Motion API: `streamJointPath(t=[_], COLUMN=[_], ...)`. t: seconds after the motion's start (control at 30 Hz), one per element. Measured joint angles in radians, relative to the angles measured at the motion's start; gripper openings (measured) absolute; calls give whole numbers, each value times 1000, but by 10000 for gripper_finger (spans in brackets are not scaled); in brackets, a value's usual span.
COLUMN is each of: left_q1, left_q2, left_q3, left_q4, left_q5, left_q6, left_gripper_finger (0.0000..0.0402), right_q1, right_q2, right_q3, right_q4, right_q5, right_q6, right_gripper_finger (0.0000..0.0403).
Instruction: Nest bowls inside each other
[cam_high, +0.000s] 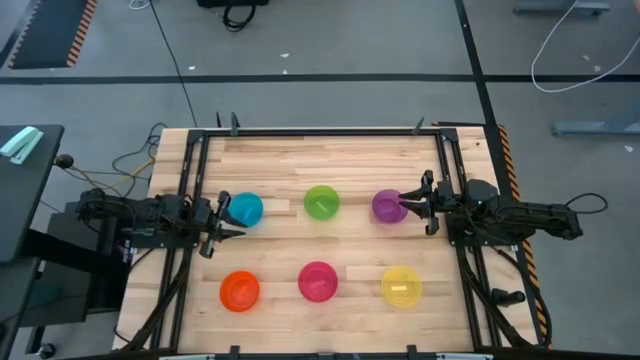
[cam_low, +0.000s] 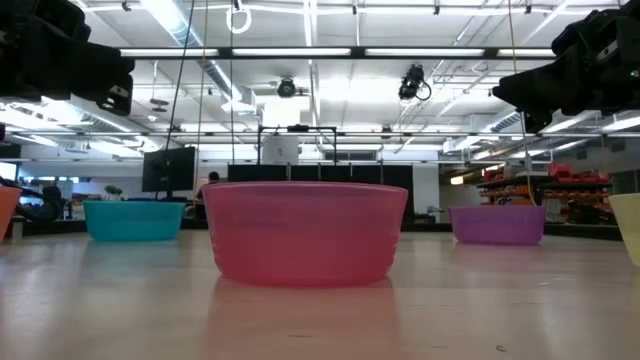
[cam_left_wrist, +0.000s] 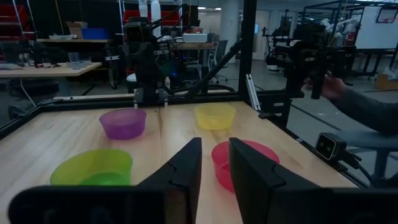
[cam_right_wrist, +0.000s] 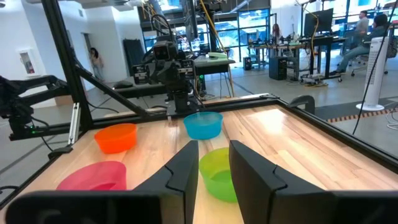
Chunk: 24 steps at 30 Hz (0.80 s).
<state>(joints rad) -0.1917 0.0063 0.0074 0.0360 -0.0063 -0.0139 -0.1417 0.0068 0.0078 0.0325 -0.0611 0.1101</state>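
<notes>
We can't make out any readable text, labels, brand names or numbers anywhere in these shots. The six small round plastic bowls are plain, no print on them, and the dark arms show no legible markings either. There's a white board on the wall way back in the left wrist view and a small white sign on the wall in the right wrist view, but both are too small for us to read.

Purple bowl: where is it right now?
In the high view the purple bowl sits at the right end of the far row, next to the green bowl and right at the right tool; the yellow bowl is in front of it in the near row.
</notes>
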Motion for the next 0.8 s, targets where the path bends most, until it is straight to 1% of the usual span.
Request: streamJointPath(t=[0.1, 0.23, 0.5, 0.67, 0.8], left_q1=[0, 0, 0, 0, 0], left_q2=[0, 0, 0, 0, 0], left_q3=[0, 0, 0, 0, 0], left_q4=[4, 71, 130, 178, 217], left_q5=[0, -6, -8, -18, -44], left_q6=[0, 24, 27, 27, 27], left_gripper_finger=[90, 83, 82, 79, 75], right_q1=[0, 0, 0, 0, 0], right_q2=[0, 0, 0, 0, 0], right_q3=[0, 0, 0, 0, 0], right_q4=[0, 0, 0, 0, 55], right_q5=[0, 0, 0, 0, 12], right_q6=[0, 0, 2, 52, 45], right_gripper_finger=[99, 99, 99, 99, 99])
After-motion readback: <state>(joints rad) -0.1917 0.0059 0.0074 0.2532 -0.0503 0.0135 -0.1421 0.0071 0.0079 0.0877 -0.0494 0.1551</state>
